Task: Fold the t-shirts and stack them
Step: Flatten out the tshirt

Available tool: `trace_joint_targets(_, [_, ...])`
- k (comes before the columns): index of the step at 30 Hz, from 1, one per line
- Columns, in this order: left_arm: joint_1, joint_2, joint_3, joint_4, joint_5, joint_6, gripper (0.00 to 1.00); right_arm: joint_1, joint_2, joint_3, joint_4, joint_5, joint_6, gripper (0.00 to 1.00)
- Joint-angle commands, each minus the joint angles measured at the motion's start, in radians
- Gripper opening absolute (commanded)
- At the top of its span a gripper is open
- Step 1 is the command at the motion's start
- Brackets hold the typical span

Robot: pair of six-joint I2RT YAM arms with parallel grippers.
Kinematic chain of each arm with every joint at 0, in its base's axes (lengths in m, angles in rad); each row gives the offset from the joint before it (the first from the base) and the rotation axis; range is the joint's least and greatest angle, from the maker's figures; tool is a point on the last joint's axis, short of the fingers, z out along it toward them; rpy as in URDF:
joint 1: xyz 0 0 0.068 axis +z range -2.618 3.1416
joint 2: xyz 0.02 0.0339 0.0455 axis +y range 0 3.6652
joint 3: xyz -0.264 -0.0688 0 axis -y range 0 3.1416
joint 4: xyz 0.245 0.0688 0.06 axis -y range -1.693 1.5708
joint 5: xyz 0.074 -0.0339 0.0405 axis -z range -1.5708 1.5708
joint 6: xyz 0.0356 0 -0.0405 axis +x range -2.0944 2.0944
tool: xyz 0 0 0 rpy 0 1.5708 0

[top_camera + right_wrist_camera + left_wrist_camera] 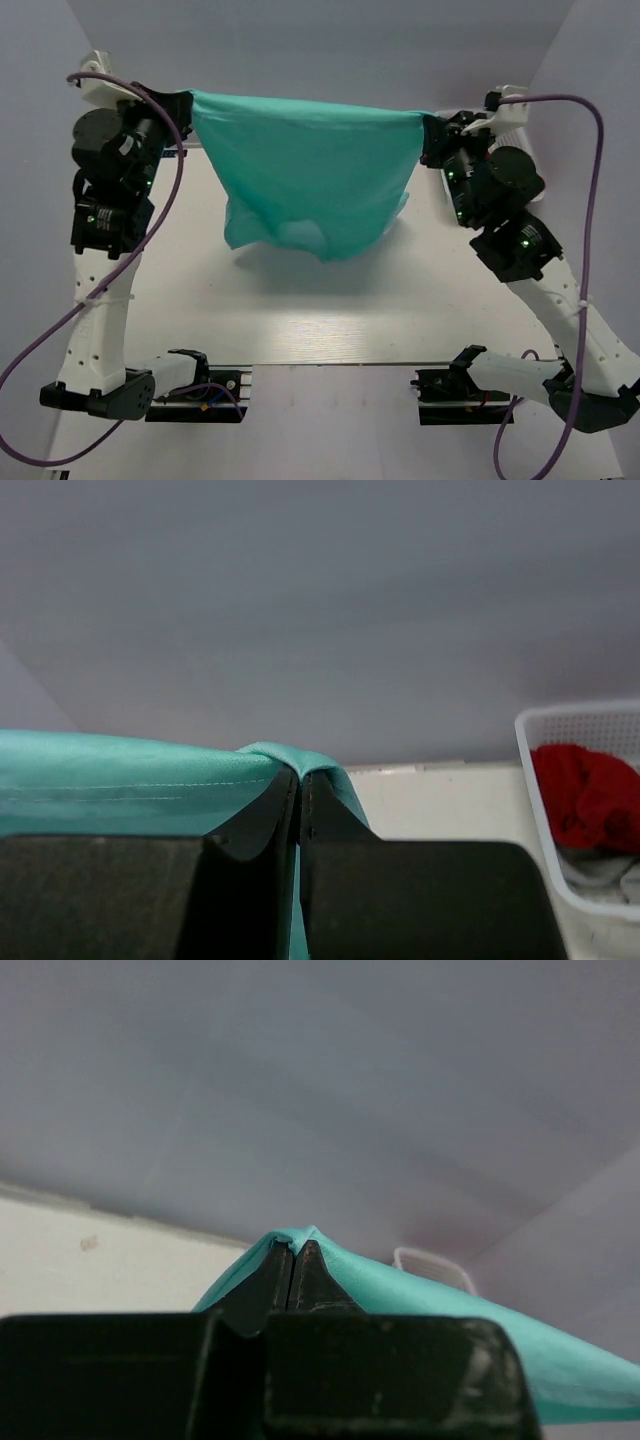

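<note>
A teal t-shirt (305, 175) hangs stretched in the air between my two grippers, above the far part of the table. Its lower part sags and bunches at the bottom. My left gripper (186, 105) is shut on the shirt's left top corner; in the left wrist view the cloth (420, 1295) drapes over the closed gripper (291, 1250). My right gripper (430, 128) is shut on the right top corner; in the right wrist view the cloth (120, 780) folds over the closed gripper (300, 777).
The white table (330, 310) lies below the shirt. A white basket (585, 810) holding red and grey clothes stands at the right in the right wrist view; its rim (432, 1263) also shows in the left wrist view. Grey walls surround the table.
</note>
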Motion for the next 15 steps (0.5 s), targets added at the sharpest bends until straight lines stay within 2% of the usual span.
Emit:
trace_joint_targets(1, [-0.003,-0.04,0.132,-0.075,0.064,0.066,0.0,0.0,-0.045,0.129,-0.054,-0.077,-0.069,0.0])
trace_joint_targets(9, [0.008,-0.083,0.334,-0.135,0.174,0.098,0.0,-0.001,-0.103,0.32,-0.184,-0.286,-0.067,0.0])
trace_joint_targets(15, [0.008,-0.138,0.401,-0.146,0.242,0.099,0.0,0.0,-0.169,0.347,-0.212,-0.402,-0.044,0.0])
